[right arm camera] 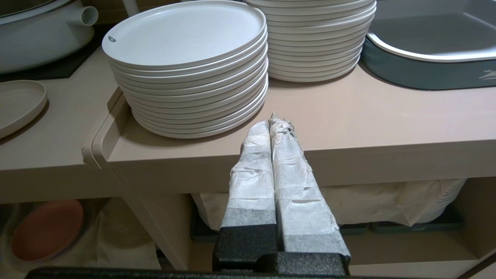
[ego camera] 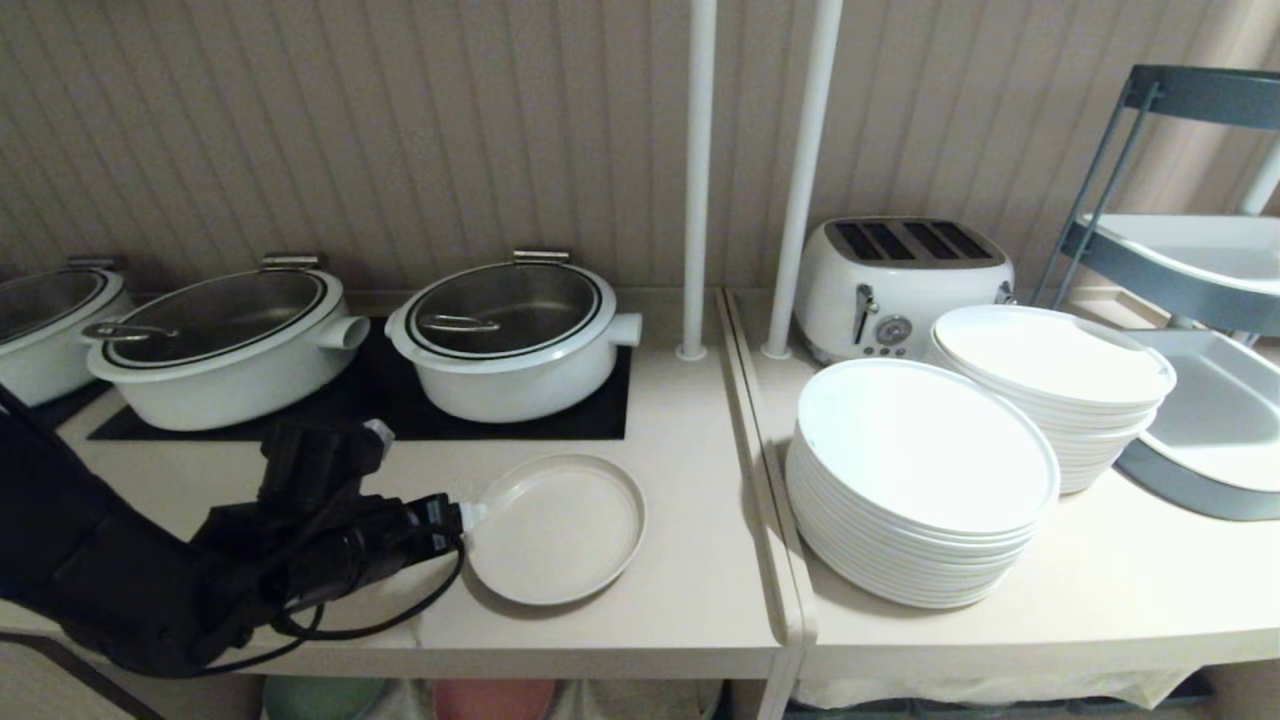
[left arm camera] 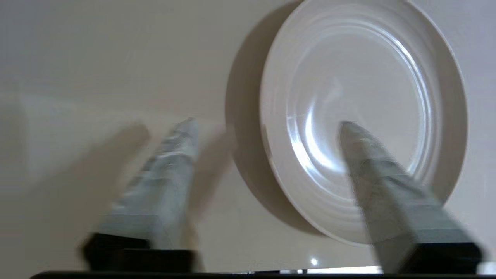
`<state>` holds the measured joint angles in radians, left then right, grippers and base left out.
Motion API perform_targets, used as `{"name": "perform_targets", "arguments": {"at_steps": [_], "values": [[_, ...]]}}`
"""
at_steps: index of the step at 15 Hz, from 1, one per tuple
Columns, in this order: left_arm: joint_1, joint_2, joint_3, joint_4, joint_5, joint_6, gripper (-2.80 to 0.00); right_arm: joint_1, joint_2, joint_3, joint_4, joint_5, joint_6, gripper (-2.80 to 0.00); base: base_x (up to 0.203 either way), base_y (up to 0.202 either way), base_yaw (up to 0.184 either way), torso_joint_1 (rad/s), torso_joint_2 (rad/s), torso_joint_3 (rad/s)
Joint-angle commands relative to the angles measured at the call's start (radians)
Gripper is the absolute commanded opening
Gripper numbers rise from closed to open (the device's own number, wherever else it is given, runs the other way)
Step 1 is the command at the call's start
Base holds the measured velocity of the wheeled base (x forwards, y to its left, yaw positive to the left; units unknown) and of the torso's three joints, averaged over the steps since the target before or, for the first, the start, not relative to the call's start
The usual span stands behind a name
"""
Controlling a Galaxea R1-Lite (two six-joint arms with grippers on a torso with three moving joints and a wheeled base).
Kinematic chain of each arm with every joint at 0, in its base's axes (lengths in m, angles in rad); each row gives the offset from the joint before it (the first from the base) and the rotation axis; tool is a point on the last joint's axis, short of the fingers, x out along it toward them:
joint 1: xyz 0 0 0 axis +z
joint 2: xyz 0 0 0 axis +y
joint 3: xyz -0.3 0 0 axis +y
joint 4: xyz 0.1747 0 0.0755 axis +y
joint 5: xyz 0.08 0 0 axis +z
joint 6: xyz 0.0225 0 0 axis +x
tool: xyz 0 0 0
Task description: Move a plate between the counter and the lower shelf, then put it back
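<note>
The robot's black left gripper [ego camera: 470, 517] is low at the front of the long smooth beige counter [ego camera: 690, 600]. Its two fingers are wide apart. In the left wrist view, one taped finger [left arm camera: 381, 186] is over the plate and the other finger [left arm camera: 166, 178] is over the bare counter just outside the rim. They hold nothing.

The small round cream-beige plate with a low raised rim [ego camera: 556, 527] lies flat on the counter, right at the tip of the left gripper. It is near the front edge.

Under the counter is the lower shelf with whitish cloth [right arm camera: 128, 232]. A pink plate [right arm camera: 46, 229] lies in it.

The right gripper [right arm camera: 271, 124] waits in front of the counter's edge, lower down. Its white wrapped fingers are pressed together with nothing between them.

To the right of the small plate stand two tall stacks of big glossy white plates [ego camera: 925, 480]. Farther back, white round pots with glass lids [ego camera: 510, 340] sit on flat black panels [ego camera: 400, 410]. A white toaster [ego camera: 905, 285] stands by the wall behind the stacks. A grey-blue tray with a white inside [ego camera: 1210, 420] is far to the right.
</note>
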<state>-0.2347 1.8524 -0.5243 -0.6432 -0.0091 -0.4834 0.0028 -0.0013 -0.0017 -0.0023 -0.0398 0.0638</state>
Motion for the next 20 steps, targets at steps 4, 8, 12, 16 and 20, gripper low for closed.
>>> {"name": "perform_targets", "arguments": {"at_steps": [4,8,12,16,20], "values": [[-0.006,-0.031,0.003,-0.004,0.000,-0.003,-2.80,0.000,0.001,0.000,-0.001,0.000,0.001,-2.80,0.000,0.000,0.000,0.000,0.00,0.000],[-0.063,-0.093,0.058,-0.004,-0.001,-0.003,-2.80,0.000,0.001,0.000,-0.001,0.000,0.000,-2.80,0.000,0.000,0.000,0.000,0.00,0.000],[-0.084,-0.177,0.088,-0.004,0.001,-0.003,-2.80,0.000,0.001,0.000,-0.001,0.000,0.001,-2.80,0.000,0.000,0.000,0.000,0.00,0.000],[-0.084,-0.274,0.140,-0.004,0.029,0.009,-2.80,0.000,0.001,0.000,-0.001,0.000,0.001,-2.80,0.000,0.000,0.000,0.000,0.00,0.000],[-0.082,-0.398,0.179,-0.004,0.053,0.075,-2.80,0.000,0.001,0.000,-0.001,0.000,0.001,-2.80,0.000,0.000,0.000,0.000,0.00,0.000]]}}
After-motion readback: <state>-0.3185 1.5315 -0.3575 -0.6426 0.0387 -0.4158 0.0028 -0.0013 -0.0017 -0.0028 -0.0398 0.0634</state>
